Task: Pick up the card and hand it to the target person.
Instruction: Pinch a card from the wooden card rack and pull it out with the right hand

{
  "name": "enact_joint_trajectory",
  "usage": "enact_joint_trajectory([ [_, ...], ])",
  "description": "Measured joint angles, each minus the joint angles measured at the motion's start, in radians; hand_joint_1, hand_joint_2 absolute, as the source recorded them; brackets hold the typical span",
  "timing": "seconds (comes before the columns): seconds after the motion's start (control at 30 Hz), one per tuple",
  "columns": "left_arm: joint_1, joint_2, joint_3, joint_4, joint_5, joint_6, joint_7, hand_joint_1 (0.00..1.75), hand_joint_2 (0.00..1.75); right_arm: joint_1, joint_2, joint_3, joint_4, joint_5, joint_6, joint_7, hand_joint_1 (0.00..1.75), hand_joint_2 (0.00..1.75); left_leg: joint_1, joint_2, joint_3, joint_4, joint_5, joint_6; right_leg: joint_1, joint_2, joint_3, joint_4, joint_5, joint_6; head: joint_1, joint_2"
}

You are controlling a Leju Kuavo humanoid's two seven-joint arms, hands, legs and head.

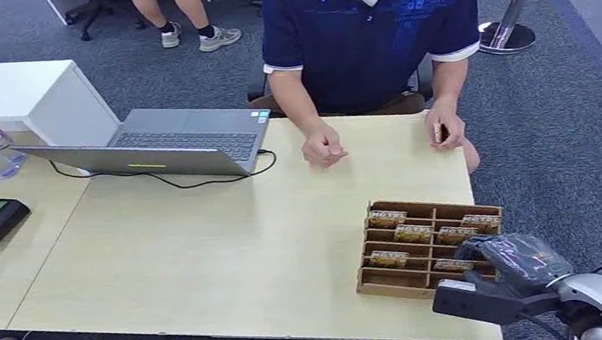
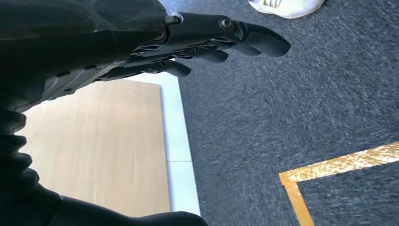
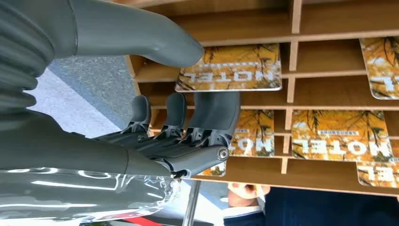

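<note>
Right hand [image 1: 509,259] positioned over the near right corner of the wooden card organizer [image 1: 378,279] on the light wood table [image 1: 204,249]. In the right wrist view, right hand [image 3: 188,127] set against the open compartments, thumb tip at the edge of 1 card [image 3: 229,68] printed HOTEL, darker fingers [image 3: 214,115] extended toward the row beyond; nothing gripped, thumb and fingers apart. Further cards standing in neighbouring compartments, 1 per compartment. Left hand [image 2: 155,52] hanging beside the table edge above grey carpet [image 2: 291,117] marked with a yellow line [image 2: 339,165]; fingers loosely extended, nothing held. Person in a dark blue polo shirt [image 1: 367,26] seated at the far side of the table, both hands resting on its surface. Open laptop [image 1: 166,142] at far left, well apart from the organizer.
</note>
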Motion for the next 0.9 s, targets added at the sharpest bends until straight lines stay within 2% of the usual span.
enact_joint_trajectory([
  [0.63, 0.000, 0.000, -0.002, 0.000, -0.006, -0.005, -0.002, 0.00, 1.75, -0.003, -0.004, 0.000, -0.005, -0.012, 0.021, 0.000, 1.03, 1.75, 0.000, 0.000, 0.000, 0.000, 0.000, 0.000, 0.000, 0.000, 0.000, 0.000, 0.000, 0.000, 0.000, 0.000],
  [0.8, 0.000, 0.001, -0.014, 0.000, -0.011, -0.008, -0.003, 0.00, 1.75, 0.005, -0.004, 0.000, -0.010, -0.011, 0.016, 0.016, 1.20, 1.75, 0.000, 0.000, 0.000, 0.000, 0.000, 0.000, 0.000, 0.000, 0.000, 0.000, 0.000, 0.000, 0.000, 0.000],
  [0.9, 0.000, 0.001, -0.017, 0.000, -0.012, -0.010, -0.003, 0.00, 1.75, 0.017, -0.004, 0.000, -0.017, 0.000, 0.004, 0.026, 1.52, 1.75, 0.000, 0.000, 0.000, 0.000, 0.000, 0.000, 0.000, 0.000, 0.000, 0.000, 0.000, 0.000, 0.000, 0.000],
])
